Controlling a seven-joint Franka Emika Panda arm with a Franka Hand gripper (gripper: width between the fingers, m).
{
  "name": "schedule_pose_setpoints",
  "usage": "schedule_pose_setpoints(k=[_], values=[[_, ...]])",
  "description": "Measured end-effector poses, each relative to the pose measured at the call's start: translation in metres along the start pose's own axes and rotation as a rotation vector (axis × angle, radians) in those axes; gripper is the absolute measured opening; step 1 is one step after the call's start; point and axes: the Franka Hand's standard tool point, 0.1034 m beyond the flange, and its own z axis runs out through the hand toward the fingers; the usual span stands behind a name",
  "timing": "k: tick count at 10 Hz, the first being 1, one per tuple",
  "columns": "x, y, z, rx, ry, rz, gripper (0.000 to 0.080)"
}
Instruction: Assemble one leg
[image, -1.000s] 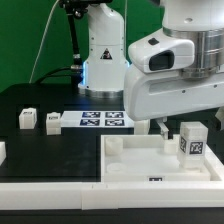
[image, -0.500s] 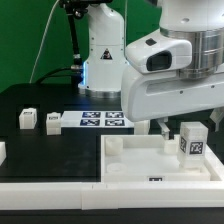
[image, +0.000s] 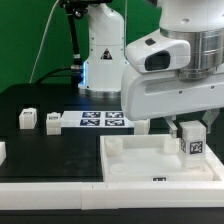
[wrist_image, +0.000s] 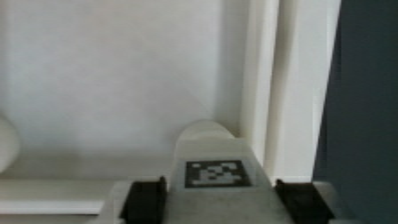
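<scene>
The leg (image: 193, 146) is a small white block with a black-and-white tag. It stands upright on the right part of the large white square piece (image: 140, 165). My gripper (image: 187, 132) comes down on it from above, with one dark finger (image: 176, 130) against its side toward the exterior view's left. In the wrist view the leg (wrist_image: 217, 160) fills the gap between the two fingers (wrist_image: 148, 198) of my gripper (wrist_image: 219, 200), tag facing the camera. The jaws are shut on it. The other finger shows to the right of the leg in the exterior view.
Two more small white blocks (image: 27, 119) (image: 52, 122) stand on the black table at the exterior view's left. The marker board (image: 100, 120) lies beside them. Another white part (image: 2, 152) shows at the left edge. The arm's base (image: 100, 55) stands behind.
The left finger has moved toward the exterior view's right, from clear of the leg to against its side. The leg has stayed where it was.
</scene>
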Motion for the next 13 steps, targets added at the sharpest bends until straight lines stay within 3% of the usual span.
schedule_pose_setpoints(k=[2,5,10,13], values=[[0.001,-0.002,0.001,0.010,0.010,0.171,0.0291],[0.001,-0.006,0.002,0.054,0.080,0.569,0.0292],[0.003,-0.017,0.004,0.091,0.089,1.082,0.0294],[0.002,-0.018,0.004,0.087,0.087,1.032,0.0294]])
